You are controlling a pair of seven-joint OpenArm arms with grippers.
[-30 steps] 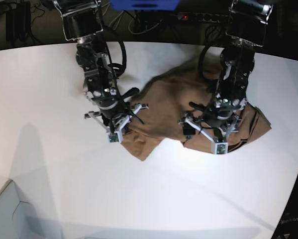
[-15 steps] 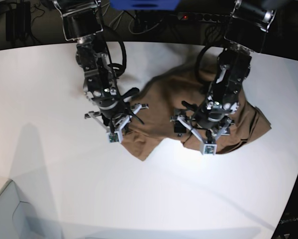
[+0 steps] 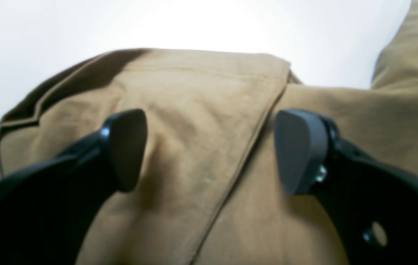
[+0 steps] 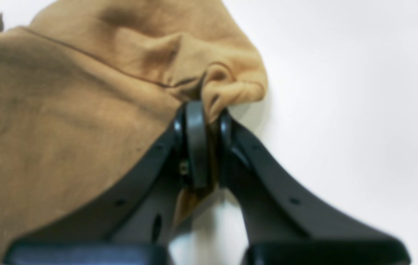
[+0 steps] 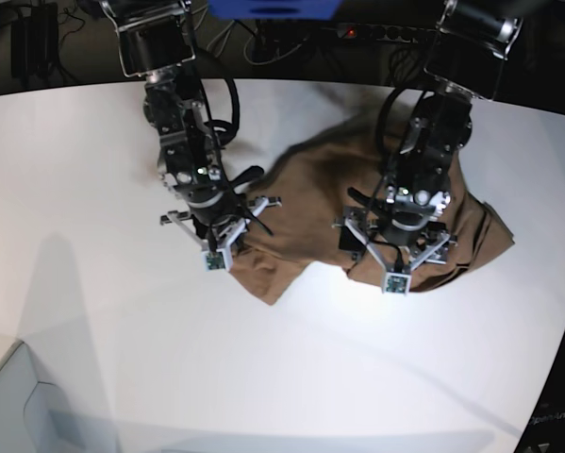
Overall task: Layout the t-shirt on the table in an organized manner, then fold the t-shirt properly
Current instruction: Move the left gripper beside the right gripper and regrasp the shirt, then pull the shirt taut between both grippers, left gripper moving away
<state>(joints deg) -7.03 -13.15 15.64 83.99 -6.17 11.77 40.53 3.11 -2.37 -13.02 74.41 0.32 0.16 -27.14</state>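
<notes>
The left gripper (image 3: 209, 151), jaws released, has shifted along the t-shirt (image 5: 320, 179); right gripper (image 4: 203, 143) stays clenched on a fold. Spreading continues.

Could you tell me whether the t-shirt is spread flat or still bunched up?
Bunched: the t-shirt lies rumpled on the table, with one layer overlapping another in the left wrist view.

Both arms are covering much of the t-shirt (image 5: 310, 189) in the base view, the wrist views are cropping its outline, and the neck label is staying out of sight.
</notes>
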